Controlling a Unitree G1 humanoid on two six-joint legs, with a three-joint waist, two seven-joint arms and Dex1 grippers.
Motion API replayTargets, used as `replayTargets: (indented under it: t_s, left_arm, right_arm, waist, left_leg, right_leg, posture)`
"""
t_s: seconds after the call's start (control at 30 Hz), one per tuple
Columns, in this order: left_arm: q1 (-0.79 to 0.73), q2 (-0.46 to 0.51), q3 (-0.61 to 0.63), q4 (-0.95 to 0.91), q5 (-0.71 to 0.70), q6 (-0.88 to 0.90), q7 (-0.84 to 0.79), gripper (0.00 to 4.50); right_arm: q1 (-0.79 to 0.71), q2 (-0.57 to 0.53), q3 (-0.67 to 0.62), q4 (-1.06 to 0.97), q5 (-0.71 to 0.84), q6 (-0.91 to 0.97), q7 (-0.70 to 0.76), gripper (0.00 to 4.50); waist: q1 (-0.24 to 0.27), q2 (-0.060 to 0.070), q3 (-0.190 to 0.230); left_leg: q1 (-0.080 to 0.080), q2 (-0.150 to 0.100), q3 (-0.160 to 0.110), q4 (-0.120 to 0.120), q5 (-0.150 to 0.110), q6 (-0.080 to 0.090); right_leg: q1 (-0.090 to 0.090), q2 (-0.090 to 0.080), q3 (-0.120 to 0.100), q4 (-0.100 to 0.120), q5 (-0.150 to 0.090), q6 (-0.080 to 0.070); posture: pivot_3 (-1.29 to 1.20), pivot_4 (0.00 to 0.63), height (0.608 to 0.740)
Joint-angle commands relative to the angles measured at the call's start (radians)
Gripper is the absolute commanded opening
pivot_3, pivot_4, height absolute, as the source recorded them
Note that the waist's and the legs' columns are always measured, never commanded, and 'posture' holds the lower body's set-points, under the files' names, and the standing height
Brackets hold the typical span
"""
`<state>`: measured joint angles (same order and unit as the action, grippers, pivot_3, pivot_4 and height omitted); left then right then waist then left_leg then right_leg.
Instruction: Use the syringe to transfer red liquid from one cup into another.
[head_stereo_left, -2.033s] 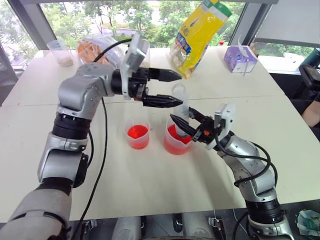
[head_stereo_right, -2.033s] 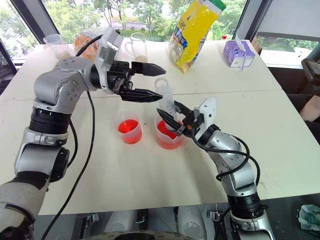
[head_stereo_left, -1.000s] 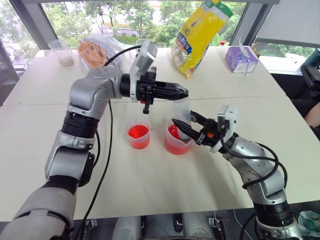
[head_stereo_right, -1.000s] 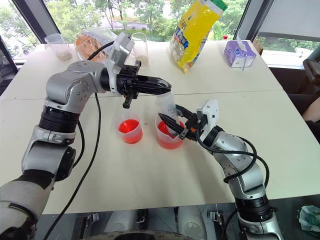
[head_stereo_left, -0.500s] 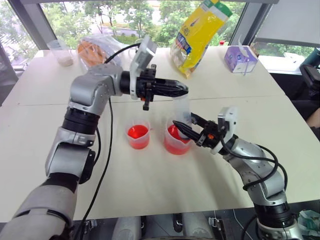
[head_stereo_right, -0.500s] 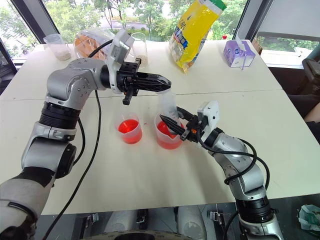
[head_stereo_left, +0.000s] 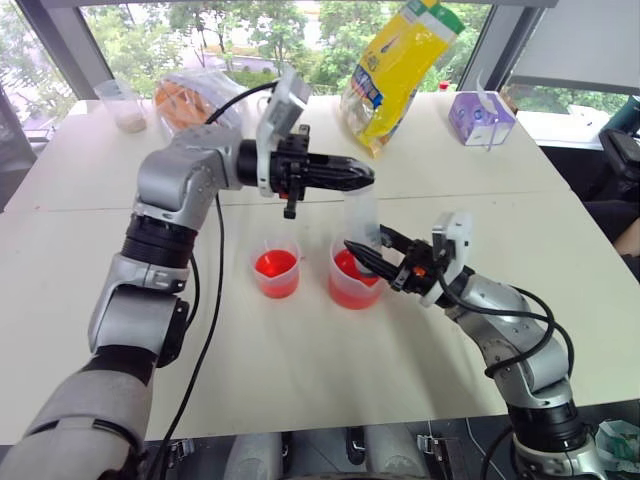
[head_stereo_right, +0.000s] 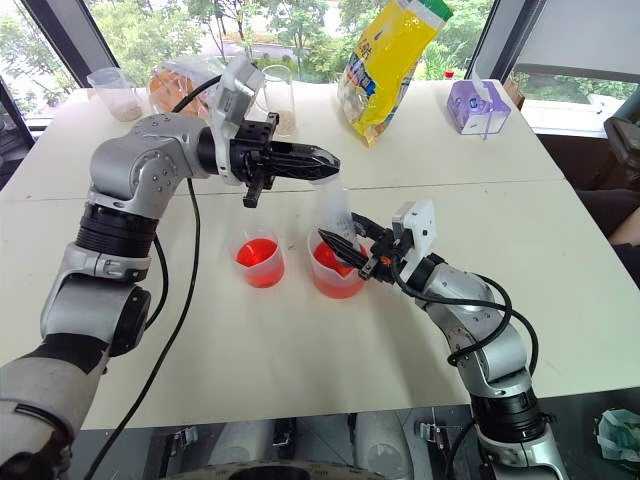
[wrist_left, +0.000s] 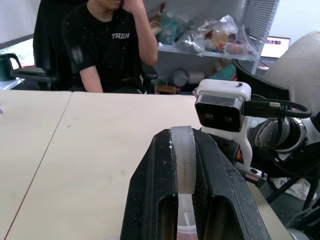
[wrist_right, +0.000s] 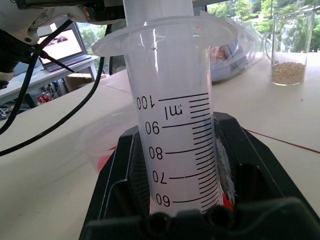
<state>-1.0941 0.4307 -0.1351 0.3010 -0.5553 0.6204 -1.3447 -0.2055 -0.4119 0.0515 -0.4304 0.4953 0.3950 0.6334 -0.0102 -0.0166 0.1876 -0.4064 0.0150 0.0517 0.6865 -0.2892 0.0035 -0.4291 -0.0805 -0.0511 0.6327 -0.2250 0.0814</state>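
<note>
The wide clear plastic beaker with a pour spout (head_stereo_left: 355, 280), holding bright red-orange translucent liquid (head_stereo_left: 352, 268), stands on the white desk (head_stereo_left: 300, 350) and serves as the landmark. The large clear plastic syringe with a graduated barrel (head_stereo_left: 366, 225) stands upright in this beaker, its lower end down inside the beaker.

The right gripper (head_stereo_left: 372, 252) reaches in level from the beaker's right side. Its two black fingers (wrist_right: 120, 185) are pinched on the lower part of the barrel, just above the beaker's rim.

The left gripper (head_stereo_left: 360, 176) is directly above the beaker, pointing level toward the right. Its fingers (wrist_left: 155, 195) are pressed onto the white plunger (wrist_left: 183, 160) at the top of the syringe.

The slightly smaller clear plastic measuring cup stands just beside the beaker on its left, not touching it, and also contains red liquid.

A tall yellow snack bag (head_stereo_left: 398, 70) stands beyond the beaker, well apart from it.
</note>
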Motion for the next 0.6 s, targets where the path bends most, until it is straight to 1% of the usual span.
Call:
replayTargets:
  t_s: [0.03, 0.1, 0.2, 0.4, 0.43, 0.6]
  left_arm:
    - [-0.063, 0.028, 0.082, -0.025, -0.002, -0.04, 0.035, 0.03]
    - [-0.058, 0.03, 0.079, -0.03, -0.002, -0.037, 0.032, 0.03]
    - [-0.048, 0.033, 0.073, -0.042, -0.009, -0.019, 0.025, 1.29]
    - [-0.005, 0.063, 0.077, -0.091, -0.011, -0.003, 0.018, 4.29]
    - [0.001, 0.069, 0.083, -0.096, -0.009, -0.006, 0.022, 4.47]
    - [0.011, 0.121, 0.155, -0.105, -0.052, 0.032, 0.041, 4.47]
  right_arm:
    - [-0.002, -0.012, 0.015, -0.032, 0.012, 0.018, 0.022, 1.41]
    - [-0.013, -0.012, 0.009, -0.036, 0.014, 0.022, 0.019, 1.41]
    - [-0.031, -0.013, -0.004, -0.042, 0.018, 0.027, 0.016, 1.41]
    - [-0.088, -0.011, -0.046, -0.06, 0.042, 0.055, 0.0, 1.41]
    - [-0.096, -0.011, -0.051, -0.061, 0.046, 0.058, -0.004, 1.41]
    - [-0.153, -0.009, -0.088, -0.074, 0.095, 0.093, -0.031, 1.41]
  waist:
    - [0.0, 0.0, 0.0]
    - [0.0, 0.0, 0.0]
    - [-0.002, 0.0, 0.0]
    - [0.0, 0.0, 0.0]
    - [0.0, 0.0, 0.0]
    - [-0.002, 0.0, 0.0]
  left_leg:
    - [0.0, 0.0, 0.0, 0.0, 0.0, 0.0]
    - [0.0, 0.0, 0.0, 0.0, 0.0, 0.0]
    - [0.0, 0.0, 0.0, 0.0, 0.0, 0.0]
    - [0.0, 0.0, 0.0, 0.0, 0.0, 0.0]
    - [0.0, 0.0, 0.0, 0.0, 0.0, 0.0]
    - [0.0, 0.001, 0.0, 0.0, 0.0, 0.0]
  right_leg:
    - [0.0, 0.0, 0.0, 0.0, 0.0, 0.0]
    - [0.0, 0.0, 0.0, 0.0, 0.0, 0.0]
    - [0.0, 0.0, 0.0, 0.0, 0.0, 0.0]
    - [0.0, 0.0, 0.0, 0.0, 0.0, 0.0]
    - [0.0, 0.0, 0.0, 0.0, 0.0, 0.0]
    - [0.0, 0.0, 0.0, 0.0, 0.0, 0.0]
  posture:
    - [0.0, 0.15, 0.74]
    - [0.0, 0.15, 0.74]
    - [0.0, 0.15, 0.74]
    - [0.0, 0.15, 0.74]
    - [0.0, 0.15, 0.74]
    - [0.0, 0.15, 0.74]
